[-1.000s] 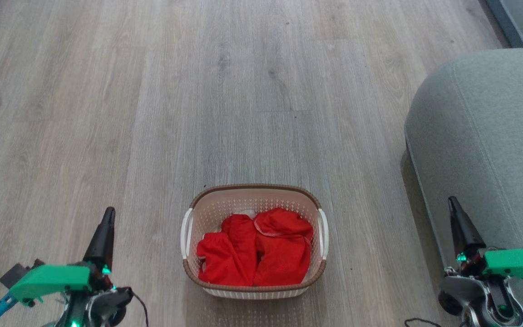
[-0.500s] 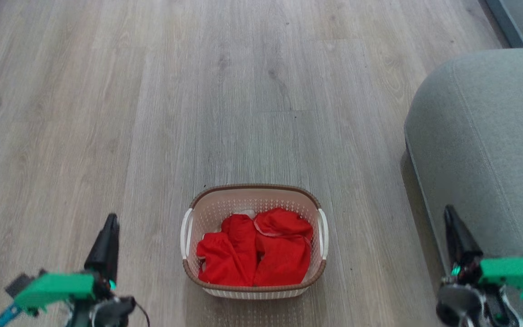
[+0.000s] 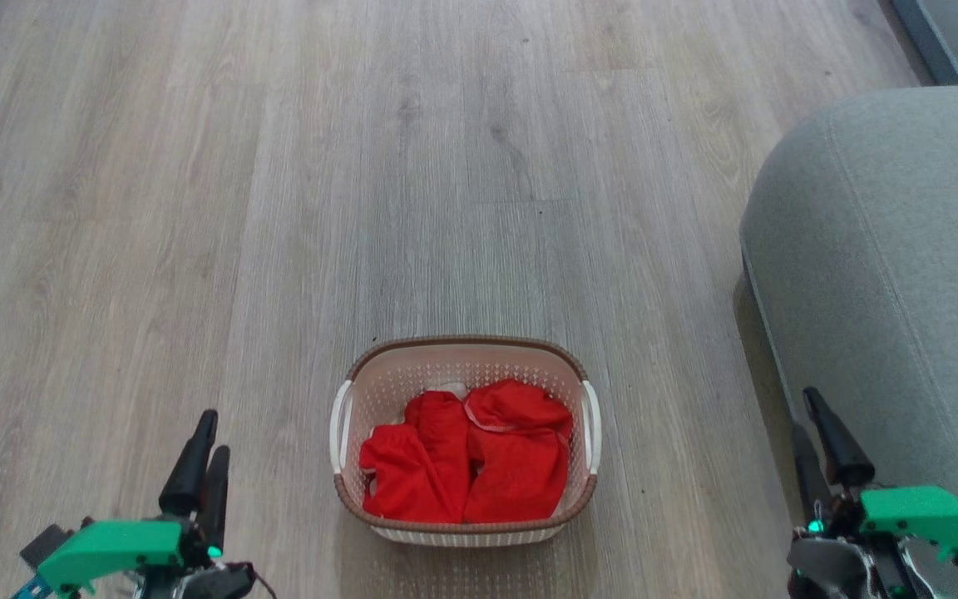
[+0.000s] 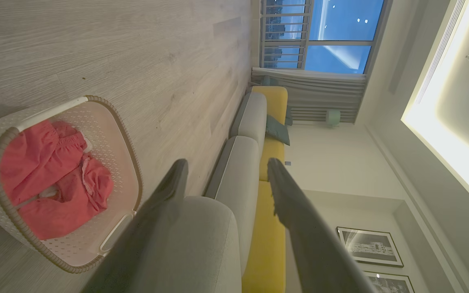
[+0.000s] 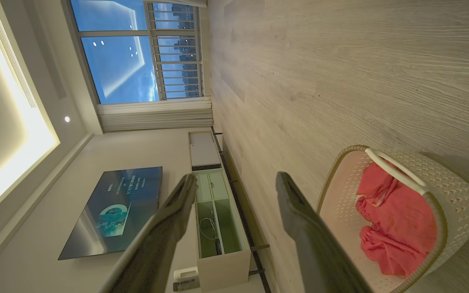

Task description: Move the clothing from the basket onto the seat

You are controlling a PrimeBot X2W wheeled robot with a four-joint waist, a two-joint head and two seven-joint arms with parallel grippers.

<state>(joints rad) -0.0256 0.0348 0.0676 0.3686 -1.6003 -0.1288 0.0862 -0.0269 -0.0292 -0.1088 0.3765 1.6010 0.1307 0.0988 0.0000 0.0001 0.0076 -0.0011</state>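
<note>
Head view: clothing (image 3: 466, 453) is seen between left pincer (image 3: 213, 437) and right pincer (image 3: 805, 412), both parted and empty, nearer the left; seat (image 3: 886, 249) beside the right.

Living room of a home: pale wood-look plank floor (image 3: 446, 166), a grey upholstered seat (image 3: 903, 249) at 3 o'clock in the head view and a basket (image 3: 462, 370) of red clothing (image 3: 471, 457) at 6 o'clock. The wrist views take in a grey-and-yellow sofa (image 4: 255, 118), framed pictures (image 4: 369, 246), a wall-mounted television (image 5: 112, 211) above a low cabinet (image 5: 218, 228), and a curtained window (image 5: 132, 49).
</note>
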